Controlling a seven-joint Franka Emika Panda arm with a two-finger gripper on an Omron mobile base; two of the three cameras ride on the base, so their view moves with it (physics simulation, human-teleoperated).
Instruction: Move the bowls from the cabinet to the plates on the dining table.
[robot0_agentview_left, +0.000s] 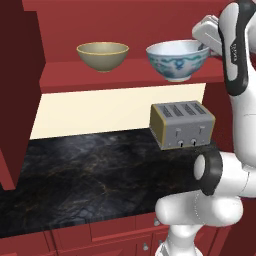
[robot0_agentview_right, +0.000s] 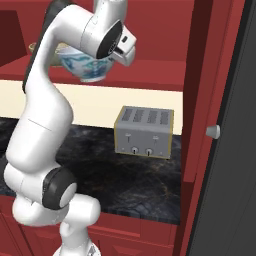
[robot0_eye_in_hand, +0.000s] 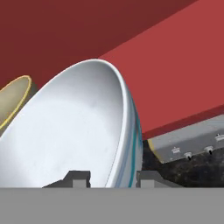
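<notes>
Bowls sit on the red shelf (robot0_agentview_left: 125, 80) of the cabinet (robot0_agentview_left: 22, 75) across the upper part of the left base view; the olive-tan bowl (robot0_agentview_left: 102, 55) stands at upper centre-left, apart from the white patterned bowl (robot0_agentview_left: 177, 60) at upper right; below them the toaster (robot0_agentview_left: 182, 124) rests on the black counter (robot0_agentview_left: 80, 175) at centre right; in the hand view the gripper (robot0_eye_in_hand: 113, 178) has one finger inside and one outside the white bowl's rim, open around it.
</notes>
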